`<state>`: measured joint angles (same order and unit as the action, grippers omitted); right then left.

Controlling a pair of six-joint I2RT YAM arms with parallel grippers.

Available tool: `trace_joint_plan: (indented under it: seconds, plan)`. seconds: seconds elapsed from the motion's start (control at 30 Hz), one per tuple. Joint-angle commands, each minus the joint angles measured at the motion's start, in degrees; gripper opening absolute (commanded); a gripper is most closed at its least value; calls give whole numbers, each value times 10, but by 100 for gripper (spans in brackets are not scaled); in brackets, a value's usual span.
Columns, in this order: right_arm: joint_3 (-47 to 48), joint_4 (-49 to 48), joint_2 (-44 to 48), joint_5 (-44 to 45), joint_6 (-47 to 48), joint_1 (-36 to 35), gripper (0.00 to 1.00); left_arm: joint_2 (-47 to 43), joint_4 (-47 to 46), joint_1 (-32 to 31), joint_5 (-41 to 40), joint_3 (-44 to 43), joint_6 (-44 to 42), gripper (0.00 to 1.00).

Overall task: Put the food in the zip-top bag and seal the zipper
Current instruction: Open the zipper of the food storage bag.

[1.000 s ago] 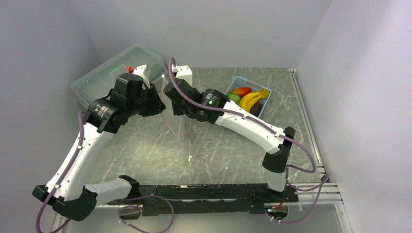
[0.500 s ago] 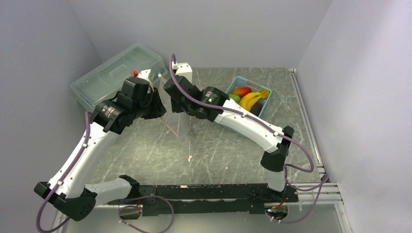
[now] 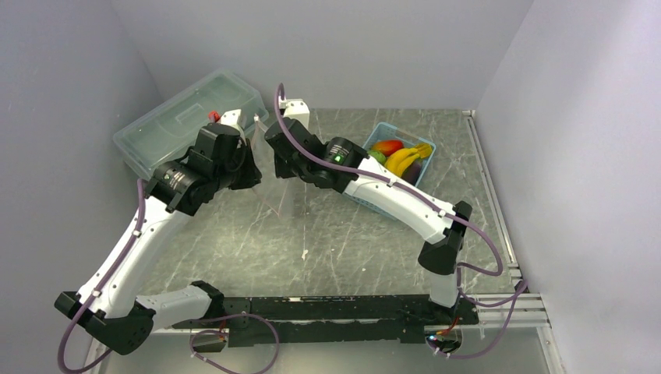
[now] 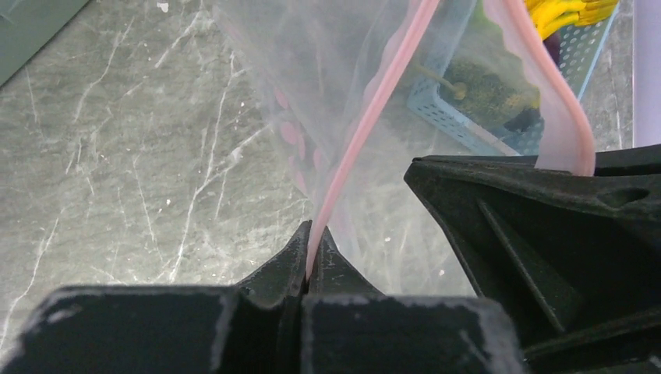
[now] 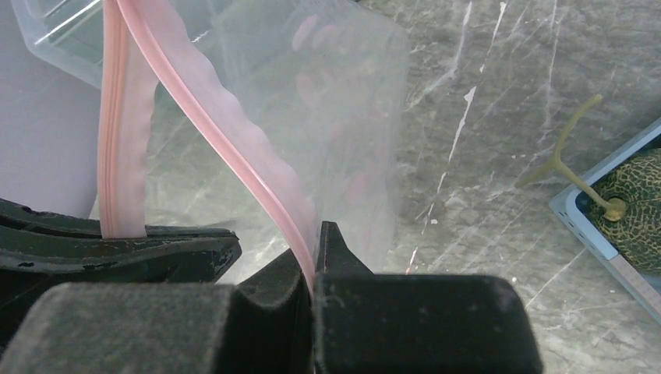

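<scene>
**Top view**
- Desk (image 3: pixel 351 241): grey-green stone-look slab with white veins.
- Zip-top bag (image 3: pixel 279 195): thin, floppy clear film. It hangs in the air between the left arm (image 3: pixel 132 241) and the right arm (image 3: pixel 397 204), over the far middle of the desk. The mouth is uppermost and the body hangs downward. I cannot tell whether its lower edge touches the desk.
- Basket (image 3: pixel 405 128): light-blue slatted plastic, rectangular, to the right of the bag and partly under the right arm.
- Food (image 3: pixel 379 157): all in the basket, including curved yellow bananas (image 3: pixel 401 161) and a glossy red-orange piece (image 3: pixel 387 146).
- Box (image 3: pixel 187 121): large, translucent and lidded, at the far left.

**Left wrist view**
- Left fingers (image 4: pixel 284 265): matte black wedges, closed tight on one lip of the zipper (image 4: pixel 366 117).
- Zipper: a narrow, smooth pink strip running straight away from the grip. The second lip, wavy, curves apart from it and ends at the right fingers (image 4: pixel 530 226), so the mouth stands parted.
- Pale pink dots show on the film.
- Seen through and past the film are the basket wall, a rough dull-green lump (image 4: pixel 491 89) and the banana tips.

**Right wrist view**
- Right fingers: black and blocky, pinched shut on their own rippled pink lip, which rises up and to the left.
- The other lip drops behind the left fingers.
- The clear film hangs beyond the grip, and the box shows behind it.
- The netted green lump, with its thin forked stem, lies at the right in the basket corner.
</scene>
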<state>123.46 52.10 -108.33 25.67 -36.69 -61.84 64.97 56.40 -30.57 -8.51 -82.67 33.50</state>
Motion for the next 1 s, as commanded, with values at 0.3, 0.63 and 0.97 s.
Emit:
trace_joint_plan:
  seconds: [0.3, 0.63, 0.97]
  plan:
    - [-111, -54, 73, 0, -7, 24, 0, 7, 38, -2, -58, -76, -49, 0]
    - [-202, -63, 100, 4, -27, 48, 0, 73, 144, -2, -42, -161, -86, 0]
    - [-265, -58, 107, 26, -37, 55, 0, 113, 223, -2, -71, -199, -100, 0]
